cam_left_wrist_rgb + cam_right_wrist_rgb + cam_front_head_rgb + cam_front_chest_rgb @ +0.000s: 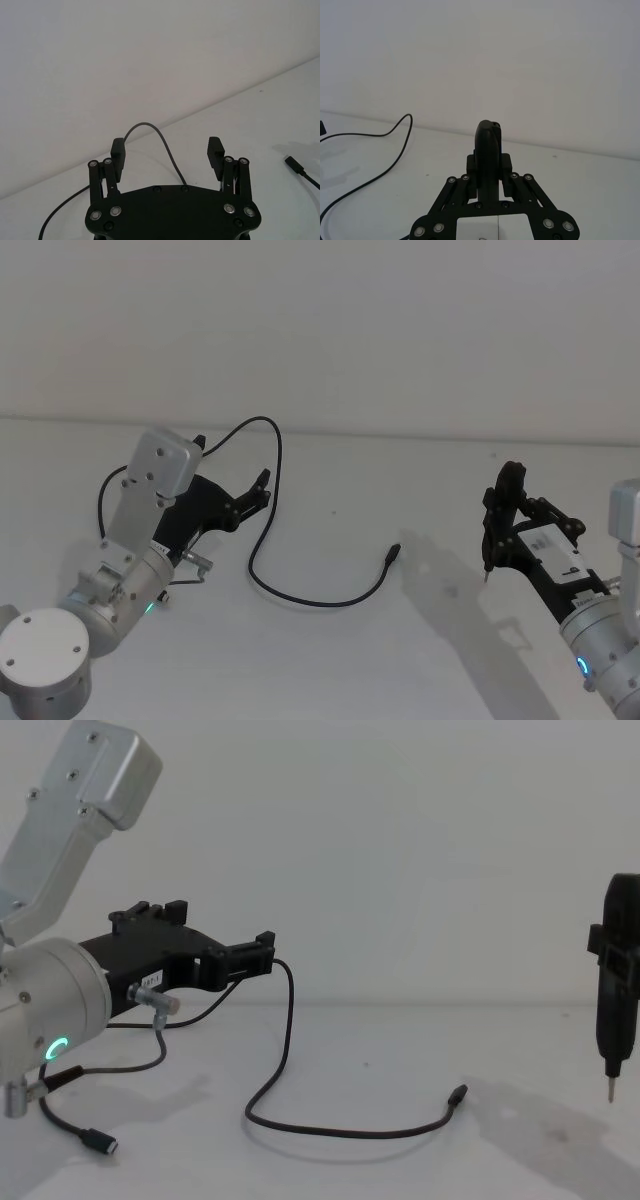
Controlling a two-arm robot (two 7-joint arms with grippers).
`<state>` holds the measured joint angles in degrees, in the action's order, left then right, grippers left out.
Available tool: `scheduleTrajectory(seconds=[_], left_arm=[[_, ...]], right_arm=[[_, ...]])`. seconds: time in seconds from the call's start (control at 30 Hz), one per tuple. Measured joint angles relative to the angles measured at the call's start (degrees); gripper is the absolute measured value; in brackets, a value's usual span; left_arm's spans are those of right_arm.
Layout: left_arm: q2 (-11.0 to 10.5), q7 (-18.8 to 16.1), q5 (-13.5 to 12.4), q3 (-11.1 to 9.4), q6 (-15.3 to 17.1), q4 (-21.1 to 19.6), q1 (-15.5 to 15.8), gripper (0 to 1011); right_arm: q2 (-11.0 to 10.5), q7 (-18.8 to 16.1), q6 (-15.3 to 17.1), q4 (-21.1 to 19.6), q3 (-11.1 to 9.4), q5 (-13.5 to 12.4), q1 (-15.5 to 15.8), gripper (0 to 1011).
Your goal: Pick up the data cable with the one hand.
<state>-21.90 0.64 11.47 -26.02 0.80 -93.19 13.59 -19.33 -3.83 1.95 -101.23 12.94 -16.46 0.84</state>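
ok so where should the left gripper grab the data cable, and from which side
Probably the raised arch of the data cable, not the low-lying plug. The open left gripper faces that arch, in line with its gap, so push forward from the robot's left and close across it. The right gripper, holding a pen-like tool, is parked right.

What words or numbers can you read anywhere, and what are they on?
On the left gripper: a white label with dark characters, too small to read.
On the right gripper, which grips a black tool: a white label with marks too small to read.
No other writing can be made out.
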Motion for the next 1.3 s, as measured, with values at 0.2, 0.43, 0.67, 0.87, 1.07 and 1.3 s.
scheduleTrajectory(seconds=[0.2,0.43,0.67,0.87,1.07,1.3], left_arm=[[-0.53,1.17,-0.20,-0.28,0.00,-0.28,0.13,1002],[-1.92,4.01,-0.62,-1.01,0.02,-1.01,0.56,1001],[-4.59,8.82,-0.96,-2.23,0.97,-2.57,1.47,1001],[-7.03,13.66,-1.41,-3.46,2.58,-4.07,2.68,1001],[-9.25,18.38,-2.21,-4.98,5.09,-5.53,4.27,1002],[-11.15,23.71,-3.47,-7.25,9.03,-6.96,6.76,1001]], right_arm=[[0.00,0.00,0.00,0.00,0.00,0.00,0.00,268],[0.00,0.00,0.00,0.00,0.00,0.00,0.00,268],[0.00,0.00,0.00,0.00,0.00,0.00,0.00,268],[0.00,0.00,0.00,0.00,0.00,0.00,0.00,268],[0.00,0.00,0.00,0.00,0.00,0.00,0.00,268],[0.00,0.00,0.00,0.00,0.00,0.00,0.00,268]])
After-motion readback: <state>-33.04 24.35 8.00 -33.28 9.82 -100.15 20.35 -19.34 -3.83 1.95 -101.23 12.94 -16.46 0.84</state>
